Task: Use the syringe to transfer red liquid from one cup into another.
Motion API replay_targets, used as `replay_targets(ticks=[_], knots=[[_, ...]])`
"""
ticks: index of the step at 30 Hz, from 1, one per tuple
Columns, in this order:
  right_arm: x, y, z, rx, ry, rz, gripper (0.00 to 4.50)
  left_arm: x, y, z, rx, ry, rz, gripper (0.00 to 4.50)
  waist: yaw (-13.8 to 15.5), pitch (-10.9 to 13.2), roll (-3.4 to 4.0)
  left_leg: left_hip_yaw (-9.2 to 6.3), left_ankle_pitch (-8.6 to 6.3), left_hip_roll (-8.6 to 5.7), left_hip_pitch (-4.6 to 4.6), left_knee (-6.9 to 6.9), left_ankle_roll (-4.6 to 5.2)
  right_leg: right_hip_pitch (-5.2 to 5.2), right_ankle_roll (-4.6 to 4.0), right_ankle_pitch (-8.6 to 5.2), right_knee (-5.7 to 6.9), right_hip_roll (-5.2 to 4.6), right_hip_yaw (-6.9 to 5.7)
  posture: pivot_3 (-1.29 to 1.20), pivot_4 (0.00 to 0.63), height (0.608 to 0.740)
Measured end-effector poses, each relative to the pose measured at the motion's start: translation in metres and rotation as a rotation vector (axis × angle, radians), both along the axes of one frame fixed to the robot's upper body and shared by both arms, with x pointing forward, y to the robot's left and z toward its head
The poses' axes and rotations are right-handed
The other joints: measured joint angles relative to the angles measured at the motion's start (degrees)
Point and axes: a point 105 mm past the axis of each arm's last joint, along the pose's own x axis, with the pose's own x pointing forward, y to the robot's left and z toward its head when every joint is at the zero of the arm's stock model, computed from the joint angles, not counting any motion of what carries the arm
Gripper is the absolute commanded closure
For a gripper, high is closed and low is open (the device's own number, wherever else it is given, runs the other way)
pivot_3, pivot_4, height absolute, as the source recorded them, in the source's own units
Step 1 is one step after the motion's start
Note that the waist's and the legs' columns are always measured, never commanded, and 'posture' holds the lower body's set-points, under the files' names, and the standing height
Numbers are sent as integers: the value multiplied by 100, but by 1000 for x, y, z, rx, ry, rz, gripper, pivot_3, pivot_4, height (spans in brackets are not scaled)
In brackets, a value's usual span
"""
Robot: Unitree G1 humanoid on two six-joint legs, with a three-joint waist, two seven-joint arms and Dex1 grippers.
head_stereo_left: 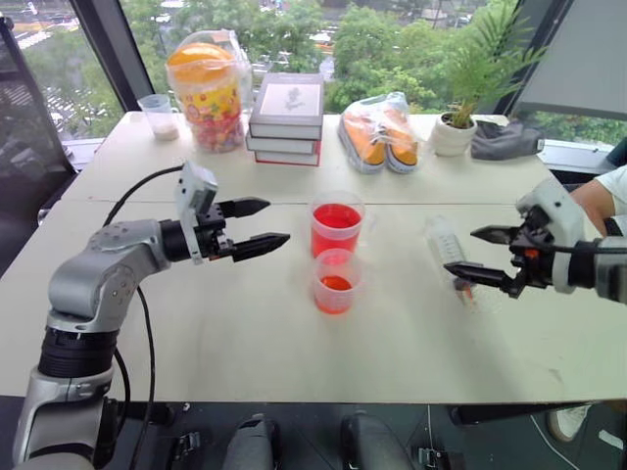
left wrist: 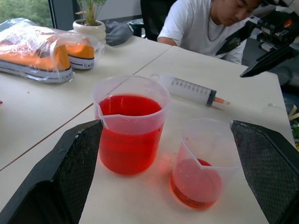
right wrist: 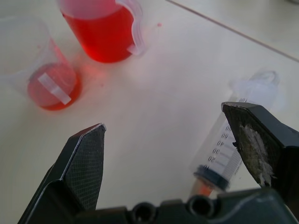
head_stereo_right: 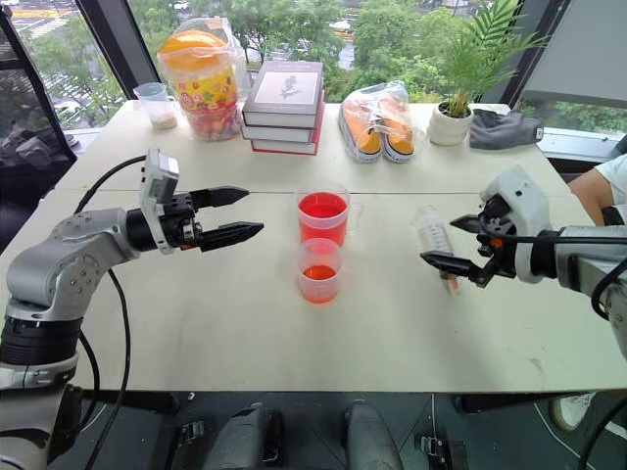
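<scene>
Right gripper (head_stereo_right: 454,242): spread wide, empty, poised just over syringe (head_stereo_right: 432,235). Syringe flat on table (head_stereo_right: 392,333), long axis running away from robot, orange tip nearest. Left gripper (head_stereo_right: 228,214): open, empty, farther off, left of cups of red liquid (head_stereo_right: 321,217).

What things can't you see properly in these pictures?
- Syringe: in the right wrist view, the right gripper's finger hides part of the barrel.
- Syringe's small numbers: too tiny to read in the eye views.
- Small cup at the table's far corner: too small to tell what's inside.
</scene>
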Motion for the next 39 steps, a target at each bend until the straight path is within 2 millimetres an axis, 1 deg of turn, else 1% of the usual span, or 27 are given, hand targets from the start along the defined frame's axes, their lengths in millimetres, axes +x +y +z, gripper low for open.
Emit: replay_targets(ticks=[17, 27, 29, 32, 37, 39], knots=[[1, -6, 2, -32, -17, -17, 133, 3, -3, 2, -42, -19, -18, 0, 6, 0, 0, -1, 0, 0, 0, 3, 0, 3, 1, 0, 0, 0, 0, 0, 150, 740], [9, -13, 3, -22, -12, -68, 133, 4, -3, 1, -25, -24, -6, 0, 7, 0, 0, -1, 0, 0, 0, 4, 0, 3, 0, 0, 0, 0, 0, 0, 150, 740], [14, -13, 2, -24, -3, -78, 133, 4, -3, 1, -25, -25, -6, 0, -3, 0, 0, 1, 0, 0, 1, 4, 0, 3, -1, 0, 0, 0, 1, 0, 150, 740], [28, -17, 0, -35, 23, -121, 133, 4, -3, 1, -27, -27, -6, 0, -11, 0, 0, 1, 0, 0, 2, 6, 0, 3, -9, -4, 1, 0, 2, 0, 150, 740], [63, -25, -3, -20, 98, -237, 133, 5, -6, 1, -35, -31, -2, 0, -23, 0, 0, 5, 0, 0, 1, 7, 0, 0, -11, -4, 1, 0, 5, 0, 150, 740], [74, -27, -10, -27, 155, -269, 133, 6, -6, 1, -33, -38, 1, 0, -13, 0, 0, 4, 0, 0, -1, 4, 0, -2, -6, -2, 0, 1, 4, 0, 150, 740]])
